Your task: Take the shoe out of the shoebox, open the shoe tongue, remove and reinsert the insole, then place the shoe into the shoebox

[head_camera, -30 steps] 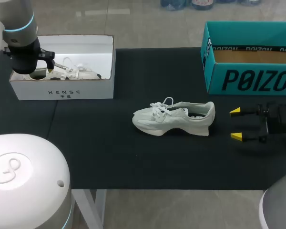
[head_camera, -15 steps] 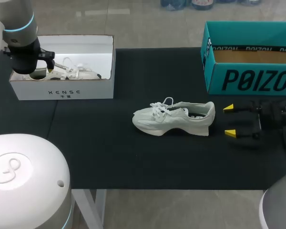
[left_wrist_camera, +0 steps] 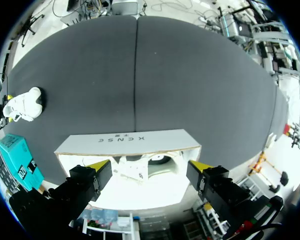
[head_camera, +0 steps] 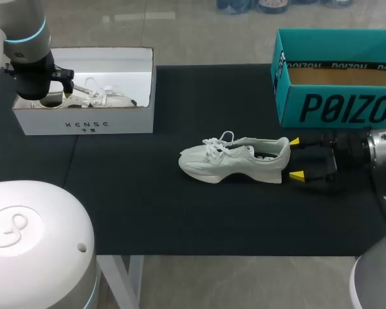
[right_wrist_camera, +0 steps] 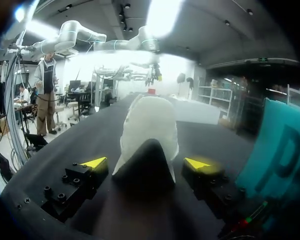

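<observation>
A white shoe (head_camera: 235, 159) lies on its sole mid-mat, toe to the left and laces loose. My right gripper (head_camera: 296, 158) stands open right behind its heel, one yellow tip on each side and neither touching. In the right wrist view the heel (right_wrist_camera: 149, 131) fills the space just ahead of the right gripper (right_wrist_camera: 146, 163). A white shoebox (head_camera: 83, 119) stands at the back left with a second white shoe (head_camera: 106, 98) inside. My left gripper (left_wrist_camera: 149, 165) hangs open over that box's (left_wrist_camera: 127, 144) left end, above the shoe inside it (left_wrist_camera: 140, 170).
A teal shoebox (head_camera: 338, 103) with no lid stands at the back right, close to my right arm (head_camera: 373, 149). A black mat (head_camera: 148, 206) covers the table, bare in front of the shoe.
My right gripper has slid left along the mat up to the shoe's heel, staying open. The left arm and the shoe have kept still.
</observation>
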`<state>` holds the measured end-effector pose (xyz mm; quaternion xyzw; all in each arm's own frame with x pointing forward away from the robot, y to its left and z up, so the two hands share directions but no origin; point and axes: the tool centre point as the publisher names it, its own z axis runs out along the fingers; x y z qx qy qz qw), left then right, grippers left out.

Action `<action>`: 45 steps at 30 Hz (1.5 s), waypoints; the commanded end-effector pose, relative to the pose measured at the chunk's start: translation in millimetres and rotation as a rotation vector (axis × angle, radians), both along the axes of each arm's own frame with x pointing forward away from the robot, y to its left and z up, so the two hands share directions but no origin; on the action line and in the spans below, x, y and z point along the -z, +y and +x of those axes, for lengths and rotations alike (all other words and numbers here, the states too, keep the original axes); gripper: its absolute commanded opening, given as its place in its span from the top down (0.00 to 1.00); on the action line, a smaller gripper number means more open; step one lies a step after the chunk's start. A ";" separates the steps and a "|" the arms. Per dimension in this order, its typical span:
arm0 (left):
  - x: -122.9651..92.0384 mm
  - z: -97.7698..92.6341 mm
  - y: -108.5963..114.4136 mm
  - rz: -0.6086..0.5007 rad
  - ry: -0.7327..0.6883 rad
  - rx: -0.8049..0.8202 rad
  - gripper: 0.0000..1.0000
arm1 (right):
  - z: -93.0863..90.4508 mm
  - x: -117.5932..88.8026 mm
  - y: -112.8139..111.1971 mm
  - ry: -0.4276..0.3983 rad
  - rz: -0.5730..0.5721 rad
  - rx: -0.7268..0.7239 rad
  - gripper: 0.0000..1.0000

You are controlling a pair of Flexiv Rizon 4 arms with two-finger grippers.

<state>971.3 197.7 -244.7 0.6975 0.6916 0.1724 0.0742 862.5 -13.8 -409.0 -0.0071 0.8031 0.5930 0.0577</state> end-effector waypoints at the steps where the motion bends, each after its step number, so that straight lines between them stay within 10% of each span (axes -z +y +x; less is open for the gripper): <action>1: -0.5 -1.1 0.3 0.002 -0.001 0.001 0.00 | 6.4 6.5 11.1 0.013 0.006 -0.015 0.00; 42: -0.5 -1.1 0.3 0.002 -0.001 0.001 0.00 | 2.1 26.8 40.1 0.066 0.018 -0.034 0.00; 43: -0.5 -1.1 0.3 0.002 -0.001 0.001 0.00 | 1.9 26.6 40.6 0.065 0.020 -0.034 0.04; 45: -0.5 -1.1 0.3 0.002 -0.001 0.001 0.00 | 1.3 26.7 41.9 0.065 0.023 -0.033 0.72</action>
